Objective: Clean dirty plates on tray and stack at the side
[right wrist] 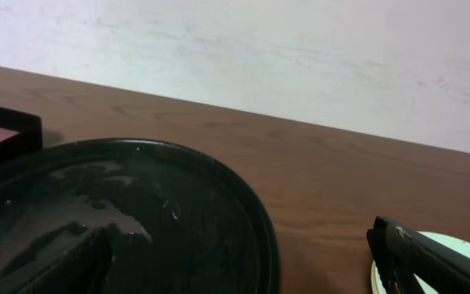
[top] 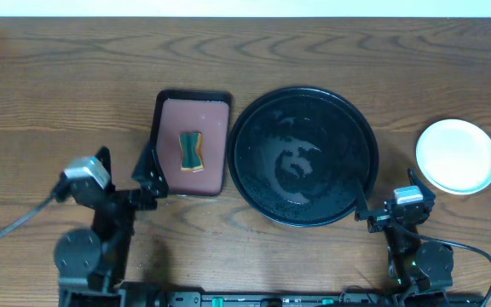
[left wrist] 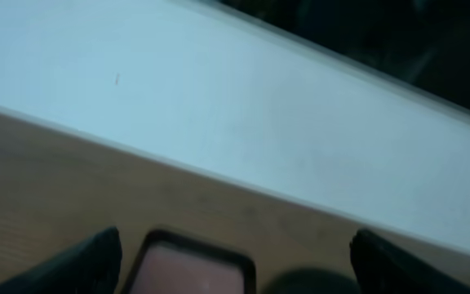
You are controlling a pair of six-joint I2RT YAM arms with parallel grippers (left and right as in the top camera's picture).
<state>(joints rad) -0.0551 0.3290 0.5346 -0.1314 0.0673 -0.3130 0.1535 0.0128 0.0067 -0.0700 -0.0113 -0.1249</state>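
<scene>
Plates (top: 457, 156) off the tray (top: 233, 147), just right of the spread right hand (top: 388, 200)

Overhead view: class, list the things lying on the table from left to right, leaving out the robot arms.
reddish-brown rectangular tray, carrying a sponge → round black tray → pale plates
</scene>
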